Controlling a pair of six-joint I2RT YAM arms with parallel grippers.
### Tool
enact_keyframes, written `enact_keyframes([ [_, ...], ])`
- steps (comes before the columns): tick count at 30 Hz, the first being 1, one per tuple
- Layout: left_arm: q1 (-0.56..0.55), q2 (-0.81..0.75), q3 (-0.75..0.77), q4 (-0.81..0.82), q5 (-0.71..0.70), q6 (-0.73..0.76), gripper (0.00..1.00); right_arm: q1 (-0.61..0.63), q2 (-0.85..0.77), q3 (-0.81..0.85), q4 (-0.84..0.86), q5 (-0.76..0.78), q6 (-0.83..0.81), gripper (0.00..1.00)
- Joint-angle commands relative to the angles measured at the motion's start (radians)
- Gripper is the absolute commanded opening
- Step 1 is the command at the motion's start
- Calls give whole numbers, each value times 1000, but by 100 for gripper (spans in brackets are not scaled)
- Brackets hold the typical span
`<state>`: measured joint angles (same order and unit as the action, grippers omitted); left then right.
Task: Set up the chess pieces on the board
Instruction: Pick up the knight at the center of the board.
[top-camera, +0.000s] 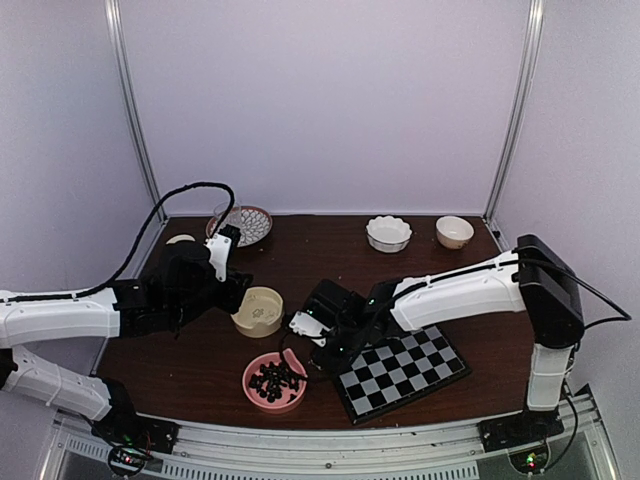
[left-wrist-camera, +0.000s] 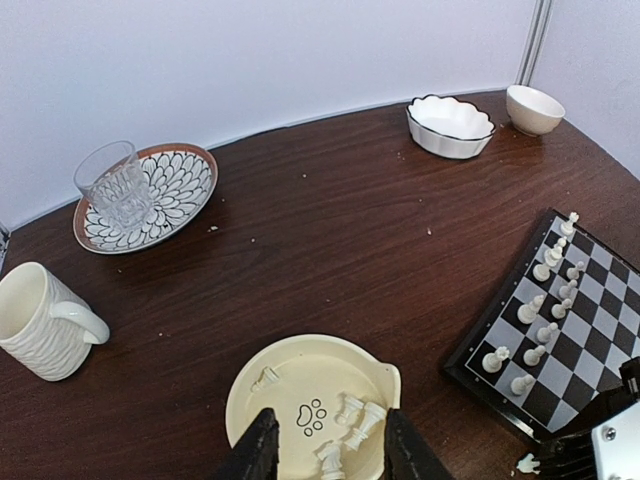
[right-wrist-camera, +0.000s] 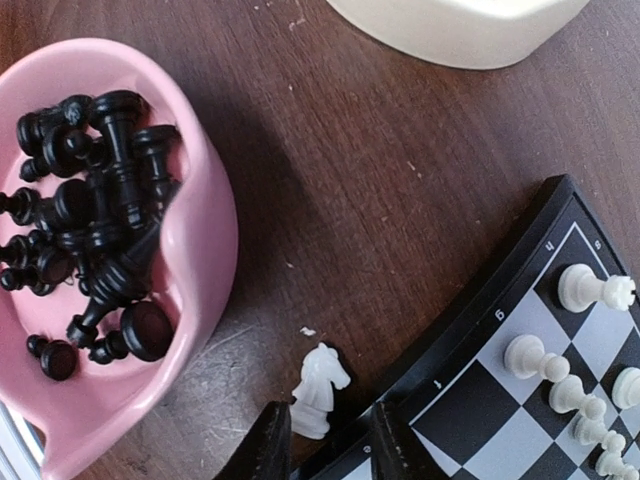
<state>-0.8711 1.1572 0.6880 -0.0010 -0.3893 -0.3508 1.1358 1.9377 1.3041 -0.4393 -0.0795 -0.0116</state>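
A white knight (right-wrist-camera: 320, 388) sits on the bare wooden table (right-wrist-camera: 400, 200), just off the side edge of the chessboard (right-wrist-camera: 480, 410). It is framed between the two fingers of the right gripper (right-wrist-camera: 330, 422), which stand narrowly either side of it, apparently to lift it onto a square. Whether they pinch it yet is unclear. White pieces (right-wrist-camera: 545, 365) line the board's far side. A pink bowl (right-wrist-camera: 205, 260) beside it keeps the black pieces (right-wrist-camera: 100, 200) together. The left gripper (left-wrist-camera: 330, 428) hangs with its fingers apart over a cream bowl (left-wrist-camera: 250, 385) of unplaced white men (left-wrist-camera: 355, 410), likely ready to fetch the next.
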Motion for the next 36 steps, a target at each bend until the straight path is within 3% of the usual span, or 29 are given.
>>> enact_keyframes([
  [1,7,-2,-4,41,-2,-11,36,10,37,39,-40,52,7,30],
  [36,6,6,-2,41,6,-8,36,79,107,83,-133,188,-4,29],
])
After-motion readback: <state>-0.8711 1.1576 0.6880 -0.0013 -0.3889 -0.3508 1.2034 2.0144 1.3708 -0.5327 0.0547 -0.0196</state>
